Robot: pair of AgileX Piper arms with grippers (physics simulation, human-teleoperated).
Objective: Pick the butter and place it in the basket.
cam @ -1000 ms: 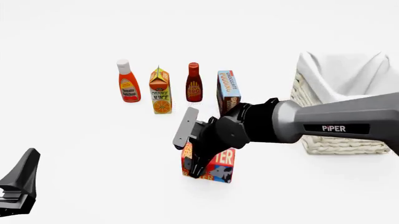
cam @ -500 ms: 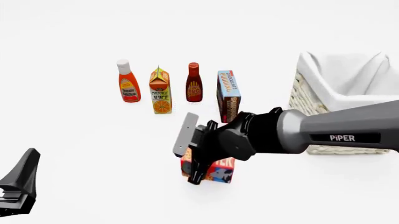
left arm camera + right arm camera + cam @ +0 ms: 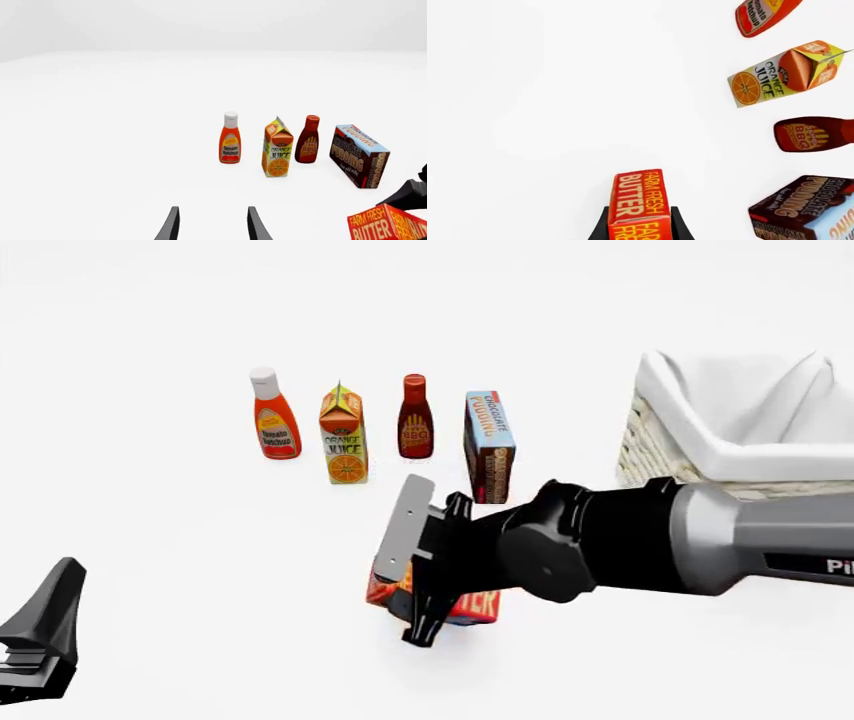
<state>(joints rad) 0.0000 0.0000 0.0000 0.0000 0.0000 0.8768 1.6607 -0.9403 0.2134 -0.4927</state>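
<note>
Lettering "FARM FRESH BUTTER" shows on the butter [image 3: 637, 200] between right jaws.

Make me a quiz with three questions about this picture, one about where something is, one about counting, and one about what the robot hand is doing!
1. Where is the orange juice carton?
A. Between the ketchup bottle and the BBQ sauce bottle
B. Inside the basket
C. Under the right gripper

2. How many bottles stand on the table?
A. One
B. Two
C. Four

3. What is the right gripper doing to the butter?
A. Hanging far away from it
B. Holding it between its fingers
C. Resting flat on top of the chocolate pudding box

Answers:
1. A, the front view shows the carton standing in the row with one bottle on each side.
2. B, only the ketchup and the BBQ sauce are bottles; the others are boxes or cartons.
3. B, the right wrist view shows the butter sitting between the two dark fingers.
</note>
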